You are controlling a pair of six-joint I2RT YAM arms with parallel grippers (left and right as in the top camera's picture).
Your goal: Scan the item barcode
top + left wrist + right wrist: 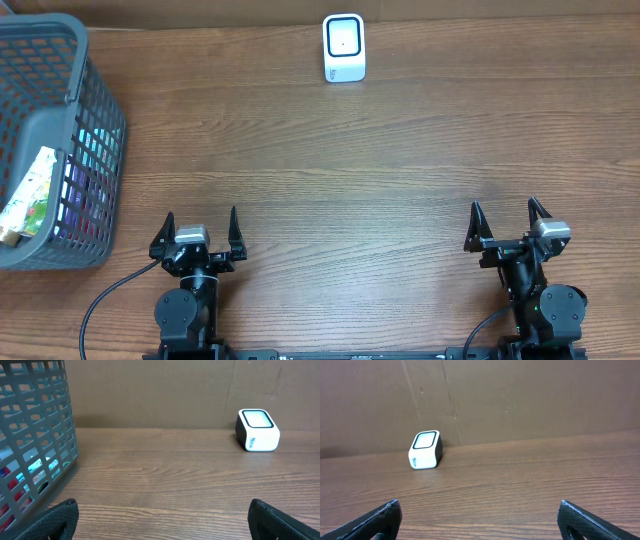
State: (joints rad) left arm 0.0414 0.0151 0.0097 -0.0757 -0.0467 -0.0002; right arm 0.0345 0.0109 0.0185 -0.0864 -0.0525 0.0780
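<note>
The two black arms come first at the bottom of the view from above. The left gripper (201,225) and the right gripper (503,218) both have their jaws wide apart and hold nothing. They are held well above the brown wooden table (330,160). Far off at the top stands the small white box-shaped scanner with a pale, dark-framed window (344,47). At the left edge is the grey plastic basket with a mesh wall (100,150). In it a green and white soft pouch (28,195) leans on the near wall, and that looks like the thing to scan. In the left wrist view the black fingertips (57,520) show in the bottom corners, far apart. The basket is just ahead on the left, with some coloured packs (37,467) showing through the holes, and the scanner is far off on the right. In the right wrist view the fingertips (380,520) also stand wide, and only the scanner shows ahead. The pouch looks light, squashy and a bit slippery, so I would pinch it gently near its top edge. I cannot see the barcode, so the fingers should stay off the flat printed sides.
</note>
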